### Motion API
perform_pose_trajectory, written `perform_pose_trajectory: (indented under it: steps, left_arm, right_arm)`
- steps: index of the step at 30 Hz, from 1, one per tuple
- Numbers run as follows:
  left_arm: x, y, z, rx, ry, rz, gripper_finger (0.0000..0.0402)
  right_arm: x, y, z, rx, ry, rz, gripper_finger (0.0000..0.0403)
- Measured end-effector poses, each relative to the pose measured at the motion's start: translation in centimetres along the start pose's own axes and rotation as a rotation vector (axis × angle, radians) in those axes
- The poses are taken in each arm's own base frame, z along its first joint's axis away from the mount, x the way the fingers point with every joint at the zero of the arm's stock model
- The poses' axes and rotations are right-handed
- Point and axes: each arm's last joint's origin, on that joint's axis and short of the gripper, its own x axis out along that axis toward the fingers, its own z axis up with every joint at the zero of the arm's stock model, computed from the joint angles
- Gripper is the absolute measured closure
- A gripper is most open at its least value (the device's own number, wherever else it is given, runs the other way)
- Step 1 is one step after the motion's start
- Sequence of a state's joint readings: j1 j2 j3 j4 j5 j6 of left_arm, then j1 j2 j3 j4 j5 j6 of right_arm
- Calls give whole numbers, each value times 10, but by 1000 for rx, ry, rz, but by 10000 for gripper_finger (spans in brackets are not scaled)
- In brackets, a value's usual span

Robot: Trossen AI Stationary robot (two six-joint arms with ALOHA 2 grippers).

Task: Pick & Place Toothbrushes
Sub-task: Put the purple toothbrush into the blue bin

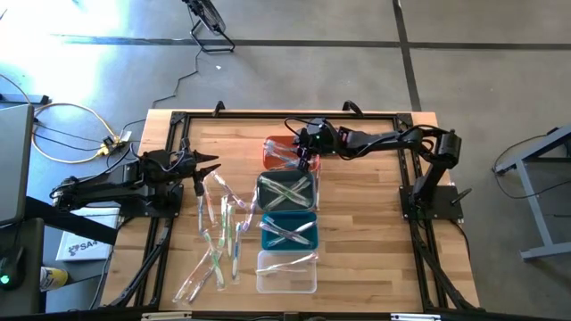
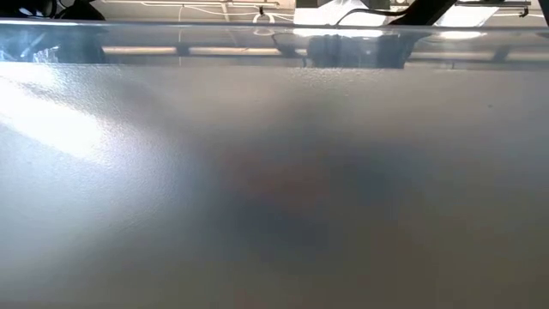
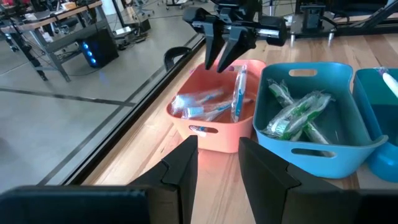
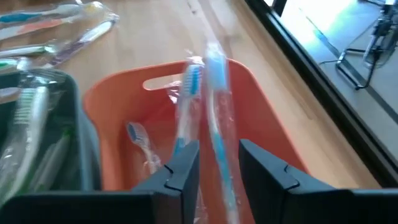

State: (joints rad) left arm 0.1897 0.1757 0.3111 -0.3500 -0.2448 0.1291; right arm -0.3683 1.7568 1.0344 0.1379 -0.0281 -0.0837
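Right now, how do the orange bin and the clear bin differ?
The orange bin sits at the far end of the row, under the right gripper; the clear bin sits at the near end, away from both grippers. The orange bin is opaque and holds blue toothbrushes, while the clear bin is see-through and shows at most one wrapper on its rim. Both are small rectangular bins on the wooden table.

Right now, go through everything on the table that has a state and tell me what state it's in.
Right gripper: open, over the orange bin, a blue toothbrush between its fingers.
Left gripper: open, empty, beside the loose toothbrushes.
Orange bin: holds wrapped blue brushes.
Grey bin: holds green brushes.
Teal bin: holds brushes.
Clear bin: contents unclear.
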Motion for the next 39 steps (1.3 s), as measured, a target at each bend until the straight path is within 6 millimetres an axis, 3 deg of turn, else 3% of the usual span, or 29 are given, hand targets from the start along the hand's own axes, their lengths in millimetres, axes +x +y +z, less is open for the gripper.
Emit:
perform_pose_trajectory:
  steps: [7, 18, 24, 32, 39]
  left_arm:
    - [0, 0, 0, 0, 0, 0, 289]
    - [0, 0, 0, -1, 1, 0, 289]
    - [0, 0, 0, -2, 0, 0, 289]
    - [0, 0, 0, -2, 1, 0, 289]
    - [0, 0, 0, -2, 1, 0, 289]
  right_arm:
    - [-12, 2, 10, 4, -41, 2, 291]
    - [-43, 23, 32, -27, -121, 52, 360]
    - [-44, 34, 33, -43, -123, 79, 397]
    - [-45, 42, 33, -54, -127, 108, 395]
    - [-46, 46, 32, -46, -126, 281, 394]
